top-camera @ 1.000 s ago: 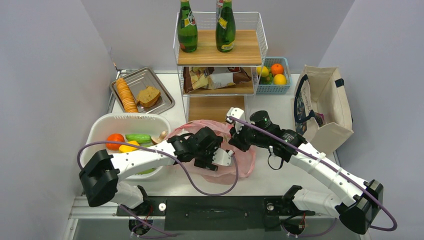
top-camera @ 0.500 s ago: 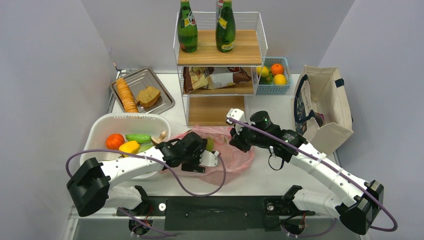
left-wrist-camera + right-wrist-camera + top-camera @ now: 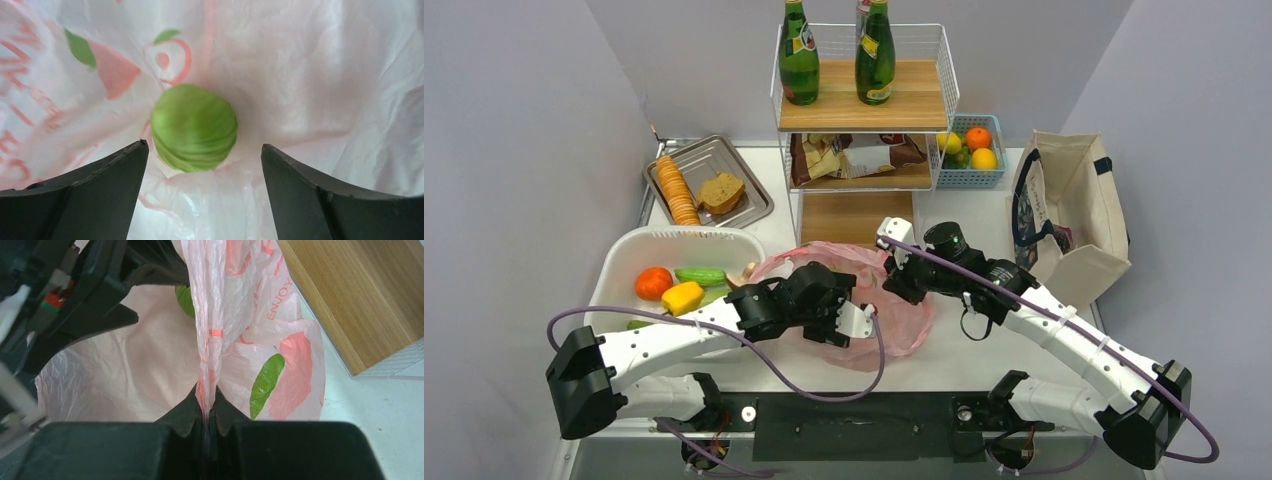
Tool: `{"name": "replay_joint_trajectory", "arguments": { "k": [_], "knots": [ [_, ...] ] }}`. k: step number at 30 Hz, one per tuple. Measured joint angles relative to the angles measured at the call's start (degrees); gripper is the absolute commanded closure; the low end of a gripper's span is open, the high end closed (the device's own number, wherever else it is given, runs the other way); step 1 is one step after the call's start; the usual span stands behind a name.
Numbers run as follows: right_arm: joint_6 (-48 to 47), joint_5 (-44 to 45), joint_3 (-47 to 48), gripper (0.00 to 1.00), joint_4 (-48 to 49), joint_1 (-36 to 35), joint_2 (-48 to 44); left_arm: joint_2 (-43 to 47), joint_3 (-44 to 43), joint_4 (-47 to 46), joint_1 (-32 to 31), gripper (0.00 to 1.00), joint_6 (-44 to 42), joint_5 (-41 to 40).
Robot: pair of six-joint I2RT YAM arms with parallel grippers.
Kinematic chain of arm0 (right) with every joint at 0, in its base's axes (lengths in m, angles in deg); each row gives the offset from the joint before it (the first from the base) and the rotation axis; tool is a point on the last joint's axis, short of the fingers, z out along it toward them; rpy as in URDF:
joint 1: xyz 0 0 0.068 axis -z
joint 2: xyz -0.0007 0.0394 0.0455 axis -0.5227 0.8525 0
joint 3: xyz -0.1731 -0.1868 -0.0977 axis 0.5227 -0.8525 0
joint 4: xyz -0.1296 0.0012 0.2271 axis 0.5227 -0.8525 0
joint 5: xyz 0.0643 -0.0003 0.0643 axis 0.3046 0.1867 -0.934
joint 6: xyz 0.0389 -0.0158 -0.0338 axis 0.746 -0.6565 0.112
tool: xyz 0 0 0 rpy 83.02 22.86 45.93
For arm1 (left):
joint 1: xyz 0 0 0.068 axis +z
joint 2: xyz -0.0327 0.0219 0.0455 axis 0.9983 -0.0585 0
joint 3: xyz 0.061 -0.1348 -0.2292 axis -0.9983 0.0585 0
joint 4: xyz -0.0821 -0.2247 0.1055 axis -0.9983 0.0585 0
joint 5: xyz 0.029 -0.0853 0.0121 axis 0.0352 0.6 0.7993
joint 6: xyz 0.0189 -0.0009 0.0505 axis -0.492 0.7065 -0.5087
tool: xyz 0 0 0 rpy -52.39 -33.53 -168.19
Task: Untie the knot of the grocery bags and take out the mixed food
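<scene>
pink grocery bag point(image 3: 909, 315) gapes, its edge pinched in my closed right gripper point(image 3: 206, 401). my left gripper point(image 3: 204, 146), wide open and empty, has swung back to its mouth; the green rounded food point(image 3: 194, 127) inside, dead ahead of my left fingers, should come out next.

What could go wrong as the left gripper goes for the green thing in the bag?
1. The open left gripper is lined up on the round green thing. Closing may also pinch the crumpled bag under it, or the thing may roll away.
2. The right gripper is shut on only a thin fold of the bag. It might slip or tear, and the mouth would sag onto the left gripper.
</scene>
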Motion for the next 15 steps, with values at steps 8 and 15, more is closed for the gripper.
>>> {"name": "replay_joint_trajectory", "arguments": {
  "k": [8,15],
  "knots": [
    [0.0,0.0,0.0,1.0,0.0,0.0,0.0,-3.9,-2.9,-1.9,-0.8,0.18,-0.5,2.4],
    [0.0,0.0,0.0,1.0,0.0,0.0,0.0,-11.5,-3.3,-2.3,2.3,0.18,-0.8,1.9]
  ]
}}
